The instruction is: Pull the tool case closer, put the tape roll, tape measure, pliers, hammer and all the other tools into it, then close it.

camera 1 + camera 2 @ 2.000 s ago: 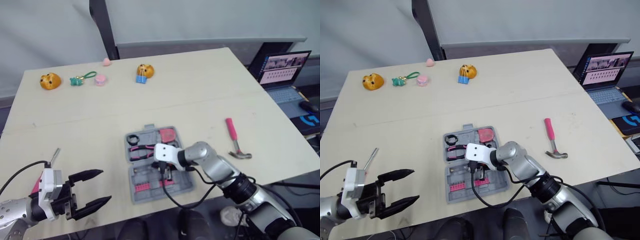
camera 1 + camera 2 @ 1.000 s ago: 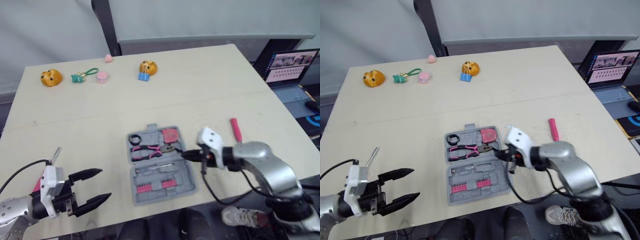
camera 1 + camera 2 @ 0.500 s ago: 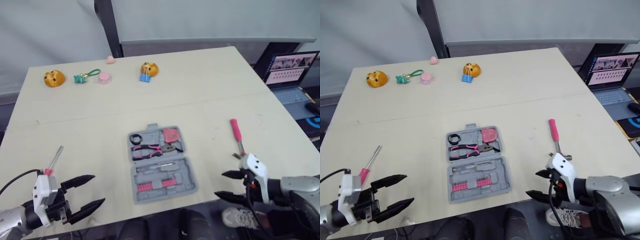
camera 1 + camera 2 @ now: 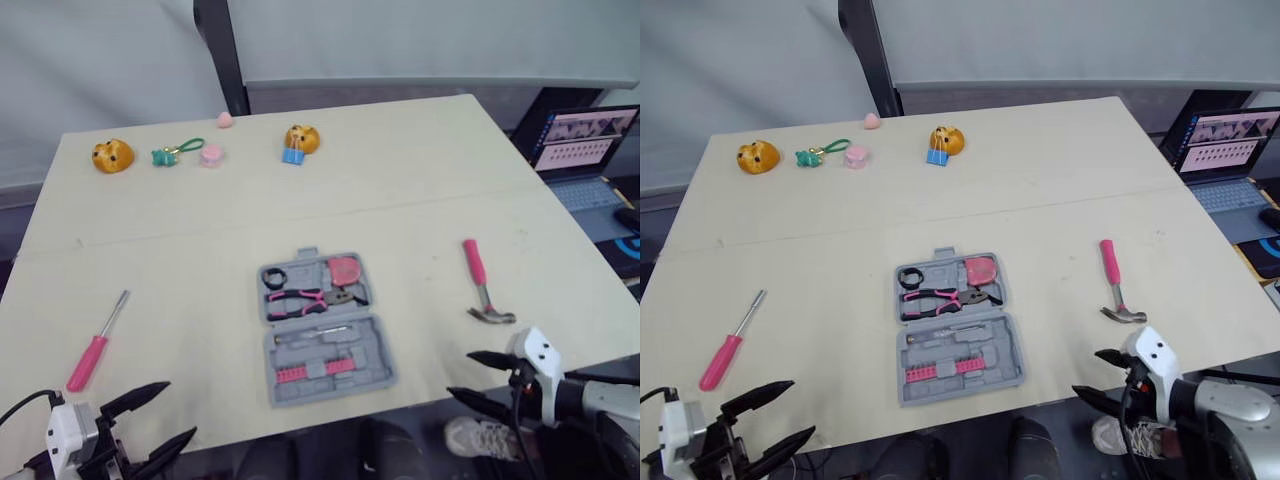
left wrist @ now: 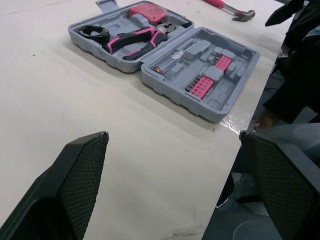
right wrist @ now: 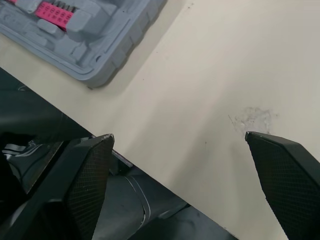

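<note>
Tool case [image 4: 325, 325] lies open near your edge of the worktop [image 4: 400, 200], pliers [image 4: 305, 298] inside, while your left pincer [image 4: 172, 412] and right pincer [image 4: 462, 373] hang wide open and empty, seemingly poised for the loose screwdriver [image 4: 97, 342] and hammer [image 4: 482, 283].

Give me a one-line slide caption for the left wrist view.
Open left gripper faces the open tool case, pliers seated inside, hammer lying beyond.
</note>
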Controlling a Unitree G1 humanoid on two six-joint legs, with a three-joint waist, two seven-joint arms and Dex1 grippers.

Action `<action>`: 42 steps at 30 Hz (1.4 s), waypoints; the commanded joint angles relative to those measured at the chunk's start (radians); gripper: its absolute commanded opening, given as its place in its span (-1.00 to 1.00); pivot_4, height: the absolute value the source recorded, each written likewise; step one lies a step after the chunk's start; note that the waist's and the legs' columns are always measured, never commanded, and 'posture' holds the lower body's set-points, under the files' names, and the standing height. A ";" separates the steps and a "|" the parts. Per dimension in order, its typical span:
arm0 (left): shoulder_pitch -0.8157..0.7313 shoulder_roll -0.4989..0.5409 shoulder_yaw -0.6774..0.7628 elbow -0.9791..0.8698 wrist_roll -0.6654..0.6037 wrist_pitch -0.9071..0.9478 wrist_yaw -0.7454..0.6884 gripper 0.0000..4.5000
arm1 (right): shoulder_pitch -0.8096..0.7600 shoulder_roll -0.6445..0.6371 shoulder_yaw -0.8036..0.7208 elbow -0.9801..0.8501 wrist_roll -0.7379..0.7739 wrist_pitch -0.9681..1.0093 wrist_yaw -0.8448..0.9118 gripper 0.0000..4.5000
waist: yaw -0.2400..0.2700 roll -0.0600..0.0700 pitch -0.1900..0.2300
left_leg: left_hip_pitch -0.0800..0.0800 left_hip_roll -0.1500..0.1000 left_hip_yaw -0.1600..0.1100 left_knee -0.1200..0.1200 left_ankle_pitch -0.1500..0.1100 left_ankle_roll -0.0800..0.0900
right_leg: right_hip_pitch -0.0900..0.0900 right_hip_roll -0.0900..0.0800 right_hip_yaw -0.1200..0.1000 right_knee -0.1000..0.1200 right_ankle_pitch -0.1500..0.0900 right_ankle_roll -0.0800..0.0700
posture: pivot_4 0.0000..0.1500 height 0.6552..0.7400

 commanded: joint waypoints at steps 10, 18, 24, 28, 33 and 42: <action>-0.040 0.004 -0.010 0.164 -0.006 -0.133 -0.084 1.00 | -0.008 0.000 -0.010 -0.008 0.021 -0.039 -0.021 0.97 | -0.001 0.001 0.000 | 0.000 0.000 0.000 0.000 0.000 0.001 | 0.000 -0.001 -0.001 0.000 0.000 0.000 | 1.00 0.42; -0.074 0.010 -0.043 0.158 -0.005 -0.151 -0.088 1.00 | -0.040 0.001 -0.037 -0.069 0.065 0.030 -0.066 0.97 | 0.000 0.001 0.000 | 0.000 0.000 0.000 0.000 -0.001 0.001 | 0.000 -0.001 -0.001 -0.001 0.001 0.000 | 1.00 0.42; -0.140 0.069 -0.113 -0.013 -0.040 -0.050 -0.058 1.00 | -0.132 -0.016 -0.130 -0.095 0.147 0.198 -0.168 0.97 | 0.001 0.002 0.001 | 0.000 0.000 0.000 0.002 0.000 0.001 | 0.001 -0.002 0.000 0.000 0.002 -0.001 | 1.00 0.42; -0.238 0.121 -0.148 -0.081 -0.058 0.031 -0.037 1.00 | -0.215 -0.035 -0.201 -0.108 0.189 0.340 -0.268 0.97 | -0.001 0.005 0.003 | 0.000 0.000 -0.001 0.002 0.000 0.000 | 0.001 -0.001 0.000 0.000 0.003 -0.001 | 1.00 0.42; -0.322 0.169 -0.182 -0.122 -0.084 0.112 -0.043 1.00 | -0.321 -0.021 -0.224 -0.123 0.190 0.492 -0.421 0.97 | -0.004 0.007 0.003 | 0.000 0.000 0.001 0.002 0.000 0.000 | 0.001 0.001 -0.001 0.005 0.003 -0.001 | 1.00 0.42; -0.421 0.177 -0.219 -0.157 -0.077 0.167 -0.018 1.00 | -0.538 0.036 -0.180 -0.103 0.184 0.779 -0.652 0.97 | -0.003 0.007 0.003 | 0.000 -0.001 0.002 0.002 0.000 0.001 | 0.001 0.001 -0.001 0.005 0.003 0.000 | 1.00 0.42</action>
